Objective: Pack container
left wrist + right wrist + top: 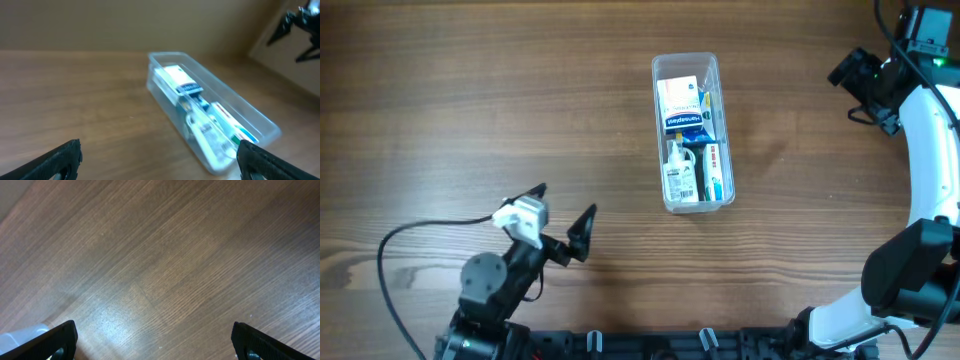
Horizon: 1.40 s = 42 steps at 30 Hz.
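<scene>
The container (714, 75) is a clear long plastic tub at the table's middle, a little right. It holds a white and blue box, a small white bottle and a toothpaste-like box. It also shows in the left wrist view (260, 120), ahead and to the right. A corner of it shows in the right wrist view (20, 335). My left gripper (563, 215) (159, 160) is open and empty, near the front left, apart from the tub. My right gripper (865, 85) (155, 340) is open and empty at the far right.
The wooden table (470, 100) has bare boards around the tub. A black cable (410, 235) loops from the left arm at the front left. The right arm's white body (930, 150) runs along the right edge.
</scene>
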Each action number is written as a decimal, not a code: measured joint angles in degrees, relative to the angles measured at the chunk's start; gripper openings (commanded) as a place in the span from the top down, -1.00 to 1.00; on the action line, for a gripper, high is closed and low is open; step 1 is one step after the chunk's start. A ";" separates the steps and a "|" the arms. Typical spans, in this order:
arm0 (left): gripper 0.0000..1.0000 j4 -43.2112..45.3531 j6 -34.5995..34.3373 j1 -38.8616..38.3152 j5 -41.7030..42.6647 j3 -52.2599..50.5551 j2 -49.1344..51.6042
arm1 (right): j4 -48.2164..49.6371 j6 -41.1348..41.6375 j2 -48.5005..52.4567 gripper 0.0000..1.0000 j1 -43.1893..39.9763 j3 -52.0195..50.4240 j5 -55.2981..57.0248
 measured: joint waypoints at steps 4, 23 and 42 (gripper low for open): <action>-1.00 0.37 0.00 5.73 0.39 -0.52 -5.77 | -0.04 -0.02 0.00 -1.00 0.00 0.00 0.00; -1.00 0.83 0.02 13.18 0.85 -8.85 -14.16 | -0.04 -0.02 0.02 -0.99 0.00 0.00 0.00; -0.99 0.81 0.02 13.18 0.85 -8.85 -14.16 | -0.04 -0.02 0.00 -1.00 0.00 0.00 0.00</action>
